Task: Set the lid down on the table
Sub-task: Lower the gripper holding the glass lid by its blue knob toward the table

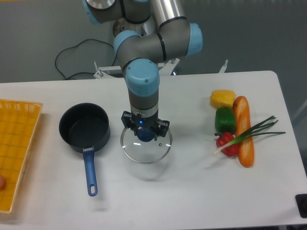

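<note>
Lid (146, 146) knob gripped by closed hand (145, 133), above table (201, 191).

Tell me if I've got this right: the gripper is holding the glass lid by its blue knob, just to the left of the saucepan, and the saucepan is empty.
Not quite. The camera view shows the lid, with the gripper on its blue knob, to the right of the saucepan, not the left. The saucepan is indeed empty.

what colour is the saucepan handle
Blue; the saucepan handle shows plainly in the fixed camera view.
</note>
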